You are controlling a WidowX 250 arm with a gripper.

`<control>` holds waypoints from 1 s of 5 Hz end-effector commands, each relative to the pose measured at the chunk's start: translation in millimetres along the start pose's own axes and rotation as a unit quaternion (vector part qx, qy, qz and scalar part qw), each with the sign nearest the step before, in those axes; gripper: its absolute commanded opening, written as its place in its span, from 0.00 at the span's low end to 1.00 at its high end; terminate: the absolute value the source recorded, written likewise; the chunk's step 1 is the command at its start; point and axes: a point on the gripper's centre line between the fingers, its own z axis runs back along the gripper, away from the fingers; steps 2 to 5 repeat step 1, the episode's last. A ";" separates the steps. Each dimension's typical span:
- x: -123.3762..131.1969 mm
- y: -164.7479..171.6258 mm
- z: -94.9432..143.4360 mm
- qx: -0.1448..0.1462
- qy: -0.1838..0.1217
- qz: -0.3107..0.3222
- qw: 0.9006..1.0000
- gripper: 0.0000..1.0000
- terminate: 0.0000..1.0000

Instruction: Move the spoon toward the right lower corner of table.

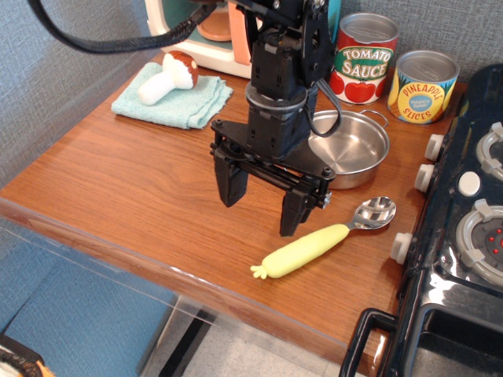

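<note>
1. Toy microwave (228, 35) up top cut off by the frame edge, plus half hidden behind the arm, so can't really tell what's inside.
2. Black toy stove (464, 236) on the right also cropped, only knobs and part of two burners showing.
3. Far rim of the steel pot (350, 147) partly blocked by the arm; visible part of the inside looks empty, just shiny metal.
4. Two cans behind the pot: tomato sauce can (363, 59) and pineapple slices can (424, 85), both upright, lids on, contents not visible.
5. Toy mushroom (169, 77) lying on a teal cloth (177, 100) at the back left.
6. Spoon (322, 245) flat on the table (134, 181), near the front edge toward the right side, just in front of the pot and close to the stove. Shiny silver bowl pointing up-right toward the stove knobs, chunky pale yellow-green handle angling down-left, little nubby end nearest the table edge.
7. Gripper (263, 206) wide open, holding nothing, two black fingers pointing down. Sits just left of and above the spoon handle, right finger near the handle's upper part but not touching as far as visible.
8. Hard to judge gripper height over the wood from this single angle.
</note>
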 end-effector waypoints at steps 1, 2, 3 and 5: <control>-4.3 0.1 14.0 0.000 -0.024 -0.001 1.000 1.00 1.00; -4.3 0.1 14.0 0.000 -0.024 -0.001 1.000 1.00 1.00; -4.3 0.1 14.0 0.000 -0.024 -0.001 1.000 1.00 1.00; -4.3 0.1 14.0 0.000 -0.024 -0.001 1.000 1.00 1.00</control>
